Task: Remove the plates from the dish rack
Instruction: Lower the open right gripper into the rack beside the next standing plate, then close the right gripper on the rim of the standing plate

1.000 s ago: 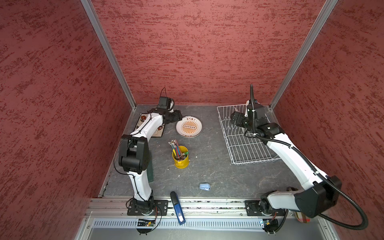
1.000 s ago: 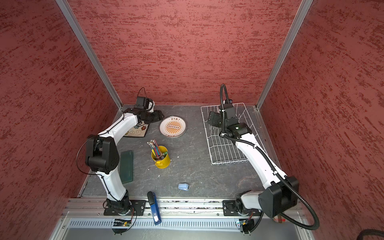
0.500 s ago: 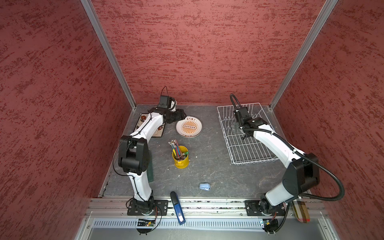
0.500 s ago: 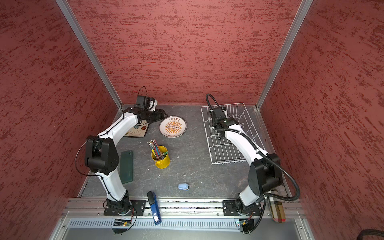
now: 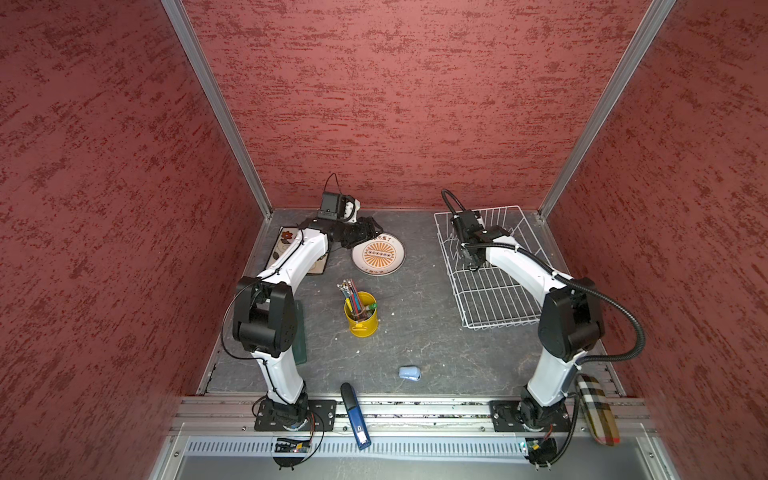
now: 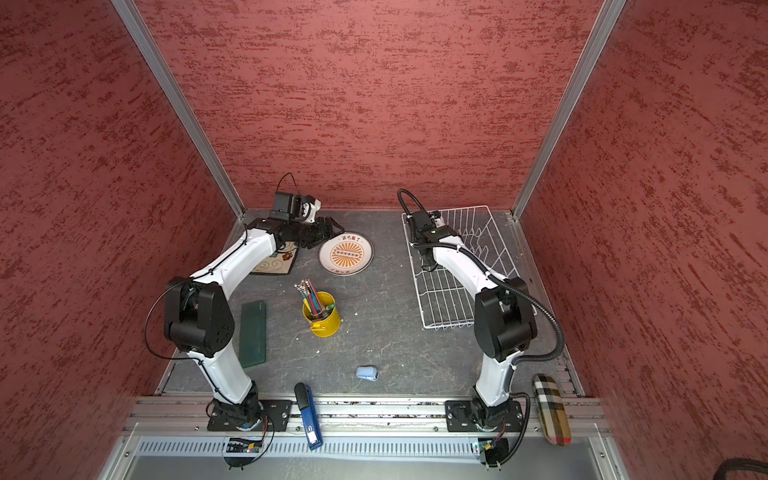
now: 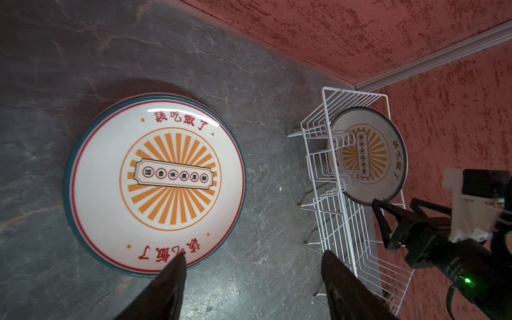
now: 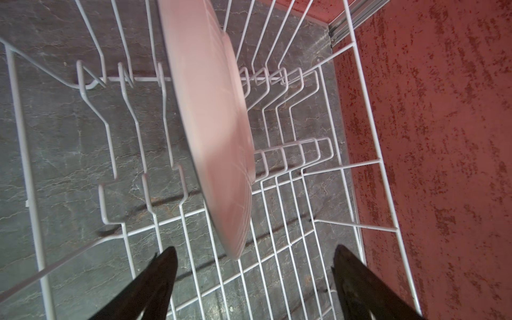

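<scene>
Dark grey, stone-patterned desk (image 5: 415, 332) enclosed by red textured walls, seen from above. At the far left, toward the back, a square cream plate (image 6: 274, 264) with flowers lies flat, partly hidden under the left arm. Just to its right, a round sunburst plate (image 5: 378, 258) lies flat and face up on the desk. The left gripper (image 7: 253, 263) hovers well above this plate's rim, jaws wide apart and holding nothing. In the left wrist view one fingertip (image 7: 174, 268) overlaps the plate's edge. Nearer the front, a yellow cup (image 5: 361, 318) stands upright, filled with pencils and pens. On the right, the white wire dish rack (image 5: 494, 299) lies with its long axis running front to back. It holds a second round plate (image 7: 368, 155), standing on edge between the prongs toward the back end, its printed face turned toward the left arm. The right gripper (image 8: 253, 255) is down in the rack, jaws wide apart on either side of this plate's edge and not closed on it.
</scene>
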Controlling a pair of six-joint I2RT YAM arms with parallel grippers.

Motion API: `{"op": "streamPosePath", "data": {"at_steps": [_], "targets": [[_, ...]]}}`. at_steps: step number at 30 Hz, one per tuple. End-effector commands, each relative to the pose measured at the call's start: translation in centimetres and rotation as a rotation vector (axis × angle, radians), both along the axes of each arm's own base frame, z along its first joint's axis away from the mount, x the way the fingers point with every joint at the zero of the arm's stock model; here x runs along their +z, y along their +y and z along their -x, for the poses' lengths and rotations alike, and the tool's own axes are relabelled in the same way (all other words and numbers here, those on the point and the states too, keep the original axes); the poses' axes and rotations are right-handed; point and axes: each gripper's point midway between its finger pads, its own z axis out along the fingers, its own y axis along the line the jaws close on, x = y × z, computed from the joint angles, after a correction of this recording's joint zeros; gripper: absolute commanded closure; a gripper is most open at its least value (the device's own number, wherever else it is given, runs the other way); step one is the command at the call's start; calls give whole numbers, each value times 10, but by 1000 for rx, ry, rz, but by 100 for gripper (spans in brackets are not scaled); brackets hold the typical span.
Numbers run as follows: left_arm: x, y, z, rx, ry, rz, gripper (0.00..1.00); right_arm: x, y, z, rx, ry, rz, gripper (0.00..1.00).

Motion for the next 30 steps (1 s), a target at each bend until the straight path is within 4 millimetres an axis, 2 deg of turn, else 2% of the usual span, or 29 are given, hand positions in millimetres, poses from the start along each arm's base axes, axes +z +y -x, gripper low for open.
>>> {"op": "streamPosePath", "data": {"at_steps": [1,6,15,30], "targets": [[14,-19,1,-42,-18,97,23,14,-1,-12,3,-46,64,18],[24,-35,-2,-75,9,241,23,12,-3,-20,11,-54,112,24],[20,-56,1,-105,32,285,22,10,-6,-28,13,-66,169,33],[24,-55,-1,-102,33,296,22,9,0,-40,48,-64,192,54]]}}
